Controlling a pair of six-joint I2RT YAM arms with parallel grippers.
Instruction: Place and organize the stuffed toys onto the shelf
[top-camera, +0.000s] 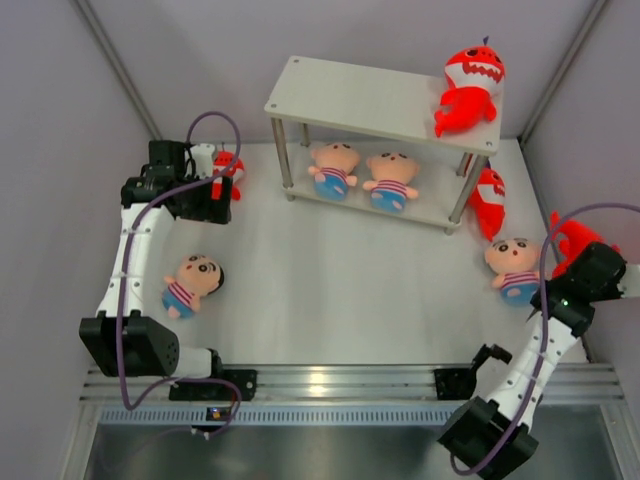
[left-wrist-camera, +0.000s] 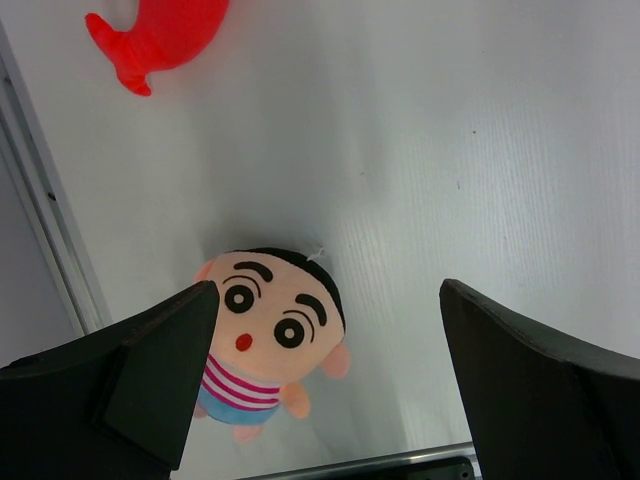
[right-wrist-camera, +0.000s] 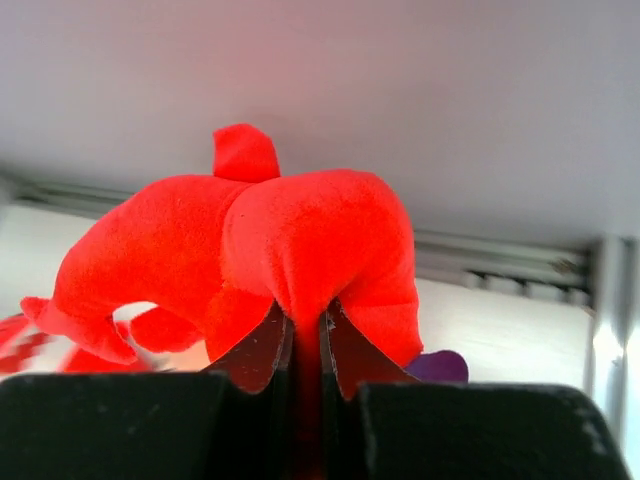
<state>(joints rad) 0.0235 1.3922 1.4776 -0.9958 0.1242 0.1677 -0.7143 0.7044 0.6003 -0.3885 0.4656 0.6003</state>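
The shelf (top-camera: 360, 100) stands at the back. A red shark (top-camera: 470, 88) sits on the right end of its top board. Two boy dolls (top-camera: 335, 168) (top-camera: 392, 180) lie on its lower board. My right gripper (right-wrist-camera: 306, 325) is shut on a red shark (right-wrist-camera: 300, 250), which shows at the far right in the top view (top-camera: 572, 238). My left gripper (left-wrist-camera: 325, 330) is open and empty, high above a boy doll (left-wrist-camera: 270, 330) lying on the table at the left (top-camera: 192, 282). Another red shark (top-camera: 228, 172) lies by the left arm's wrist.
A further red shark (top-camera: 488, 202) leans by the shelf's right leg. A boy doll (top-camera: 514, 266) lies on the table beside the right arm. Grey walls close in both sides. A metal rail (top-camera: 340, 382) runs along the near edge.
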